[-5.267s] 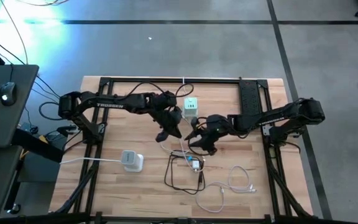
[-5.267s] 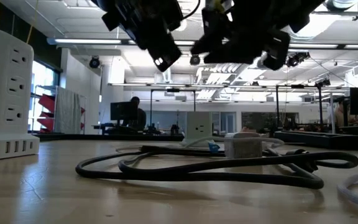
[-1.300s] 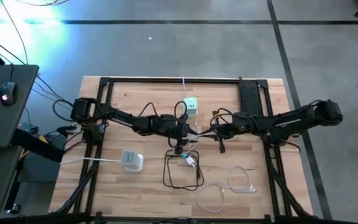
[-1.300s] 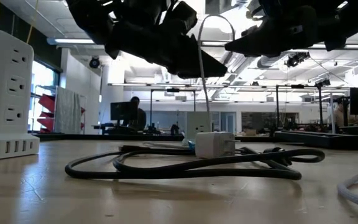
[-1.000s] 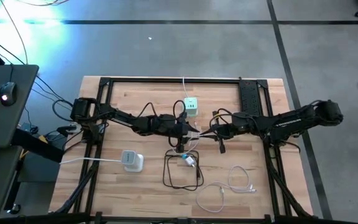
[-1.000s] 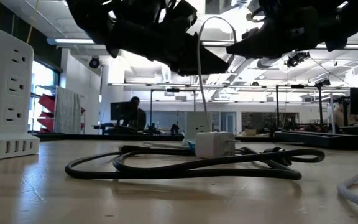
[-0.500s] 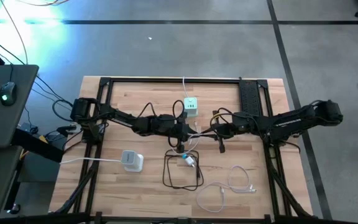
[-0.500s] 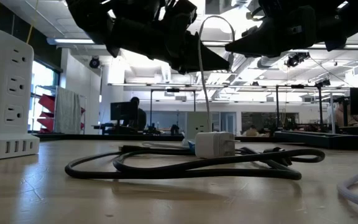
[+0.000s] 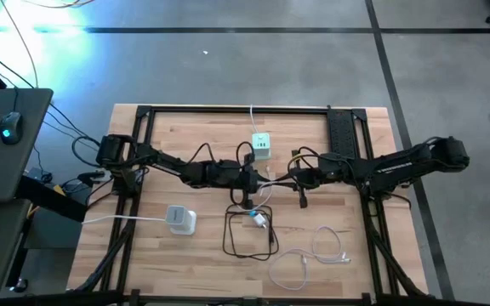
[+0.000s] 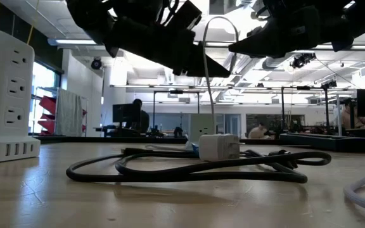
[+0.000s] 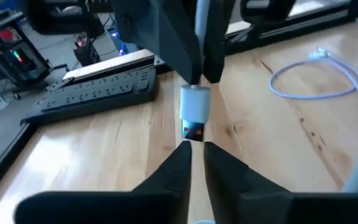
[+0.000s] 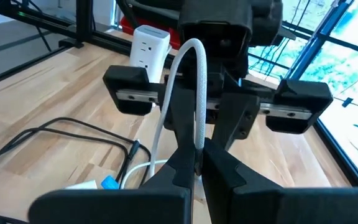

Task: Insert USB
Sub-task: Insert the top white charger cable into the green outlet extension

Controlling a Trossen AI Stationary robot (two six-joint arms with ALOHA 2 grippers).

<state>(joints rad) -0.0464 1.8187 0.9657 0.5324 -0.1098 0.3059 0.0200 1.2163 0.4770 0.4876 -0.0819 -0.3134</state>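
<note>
A white USB plug [image 11: 196,102] with a metal tip [image 11: 194,132] hangs in the air over the table's middle, and my right gripper [image 12: 199,155] is shut on it. Its white cable [image 12: 191,68] arcs up and drops to a white adapter [image 9: 266,223] lying on a black cable coil [image 9: 249,236]. My left gripper [image 11: 197,148] faces the right one tip to tip, with a narrow gap between its fingers just in front of the metal tip. Whether it touches the tip, I cannot tell. A small white and green charger cube [image 9: 262,144] stands on the table behind them. My right gripper pinches the plug's cable end [image 11: 195,89] between its two fingers. They come level from the table's right and lie along the plug. The plug is lifted clear, with its metal tip pointing at my left gripper. The cable leaves between the fingers [image 12: 185,158] and arcs upward.
A white tower power strip [image 9: 179,219] stands at the near left. A black power strip [image 9: 340,132] lies along the far right. A loose white cable [image 9: 313,253] curls at the near right. The black frame rails [image 9: 228,109] border the table.
</note>
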